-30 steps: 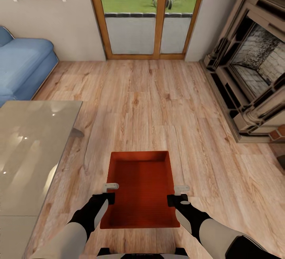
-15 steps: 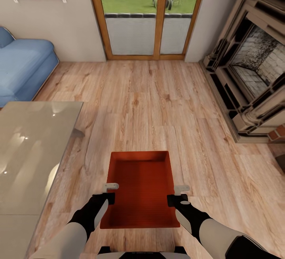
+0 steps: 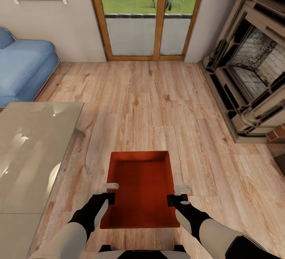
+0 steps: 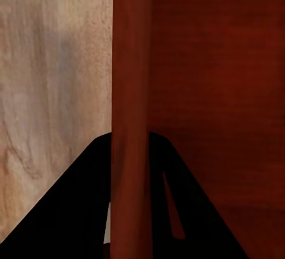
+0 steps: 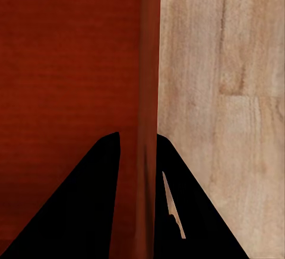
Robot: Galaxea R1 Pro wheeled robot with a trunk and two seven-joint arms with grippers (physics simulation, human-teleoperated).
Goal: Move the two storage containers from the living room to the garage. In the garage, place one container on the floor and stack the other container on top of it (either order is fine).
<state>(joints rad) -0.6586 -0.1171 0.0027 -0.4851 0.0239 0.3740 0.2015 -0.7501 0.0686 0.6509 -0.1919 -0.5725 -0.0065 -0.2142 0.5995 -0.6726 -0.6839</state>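
Note:
One orange-red storage container [image 3: 140,187], empty and topless, hangs level just above the living room's wood-plank floor [image 3: 158,104], right in front of me. My left gripper [image 3: 110,193] is shut on its left wall and my right gripper [image 3: 179,194] on its right wall. In the left wrist view the thin red wall [image 4: 127,122] runs between the dark fingers of the left gripper [image 4: 129,223]. The right wrist view has the right wall [image 5: 145,92] pinched the same way in the right gripper [image 5: 139,211]. The garage is out of view.
A glass-topped table [image 3: 31,152] stands close on the left, with a blue sofa [image 3: 23,65] behind it. Wood-framed glass doors [image 3: 146,17] lie straight ahead. The fireplace [image 3: 253,73] lines the right side. Open plank floor stretches between them.
The room has slid slightly down the head view, so the camera has moved a little. The container and both grippers keep the same hold and position relative to me.

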